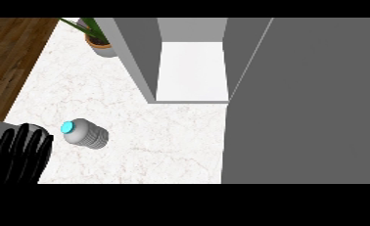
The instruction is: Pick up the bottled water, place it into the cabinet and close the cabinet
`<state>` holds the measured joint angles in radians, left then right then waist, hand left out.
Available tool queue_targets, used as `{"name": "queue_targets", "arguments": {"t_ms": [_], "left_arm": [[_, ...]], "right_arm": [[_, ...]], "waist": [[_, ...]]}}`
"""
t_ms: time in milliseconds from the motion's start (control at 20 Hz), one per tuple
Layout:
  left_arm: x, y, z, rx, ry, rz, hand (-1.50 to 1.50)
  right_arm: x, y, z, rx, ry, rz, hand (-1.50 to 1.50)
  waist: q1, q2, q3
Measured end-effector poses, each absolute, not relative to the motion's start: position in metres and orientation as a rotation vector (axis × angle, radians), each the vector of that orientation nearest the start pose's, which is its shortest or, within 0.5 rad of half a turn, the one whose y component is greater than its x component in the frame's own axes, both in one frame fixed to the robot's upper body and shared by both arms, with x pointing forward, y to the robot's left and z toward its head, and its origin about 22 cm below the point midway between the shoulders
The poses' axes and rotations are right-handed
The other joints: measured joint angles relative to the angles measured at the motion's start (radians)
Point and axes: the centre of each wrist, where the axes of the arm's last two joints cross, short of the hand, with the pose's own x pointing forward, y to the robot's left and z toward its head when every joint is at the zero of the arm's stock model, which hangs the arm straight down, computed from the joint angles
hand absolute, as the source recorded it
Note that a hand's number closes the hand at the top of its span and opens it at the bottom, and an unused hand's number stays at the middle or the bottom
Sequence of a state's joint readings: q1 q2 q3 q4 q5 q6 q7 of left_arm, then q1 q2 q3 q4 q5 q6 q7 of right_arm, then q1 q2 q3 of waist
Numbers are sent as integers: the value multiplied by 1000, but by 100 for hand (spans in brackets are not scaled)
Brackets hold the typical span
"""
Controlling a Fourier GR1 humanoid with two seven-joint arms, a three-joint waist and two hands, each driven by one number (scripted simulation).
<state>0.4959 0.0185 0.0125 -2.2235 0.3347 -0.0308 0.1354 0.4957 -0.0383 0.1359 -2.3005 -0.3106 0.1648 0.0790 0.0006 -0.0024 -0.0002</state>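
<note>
Head view: left hand [24, 152] open, fingers up.

Bottle [86, 133] on counter [159, 137], left-front of open cabinet [192, 68]; plant [98, 36] behind, left hand [23, 156] beside bottle

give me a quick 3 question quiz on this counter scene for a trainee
1. True or false: the bottled water already stands inside the cabinet.
2. Multiple choice: which robot hand shows in the head view? A) the left robot hand, at the lower left edge B) the right one, beside the cabinet C) both
3. Fill in: the potted plant stands at the back of the counter, to the ____ of the cabinet.

Key:
1. False; it stands on the counter, to the cabinet's front left, and the cabinet is open.
2. A; the hand is open, fingers straight, just left of the bottle and not touching it.
3. left
</note>
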Motion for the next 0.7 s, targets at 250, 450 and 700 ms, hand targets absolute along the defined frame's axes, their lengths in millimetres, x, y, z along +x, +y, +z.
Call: {"name": "queue_targets", "arguments": {"t_ms": [250, 450, 700], "left_arm": [[109, 271, 68, -94, -1686, 290, -150], [111, 281, 65, -80, -1704, 299, -150], [111, 294, 56, -40, -1697, 343, -150]], "right_arm": [[120, -235, 89, 318, -1798, -64, -150], [119, -237, 85, 320, -1797, -56, -150], [115, -235, 81, 318, -1812, -54, -150]], "waist": [[1, 0, 0], [0, 0, 0], [-1, 1, 0]]}}
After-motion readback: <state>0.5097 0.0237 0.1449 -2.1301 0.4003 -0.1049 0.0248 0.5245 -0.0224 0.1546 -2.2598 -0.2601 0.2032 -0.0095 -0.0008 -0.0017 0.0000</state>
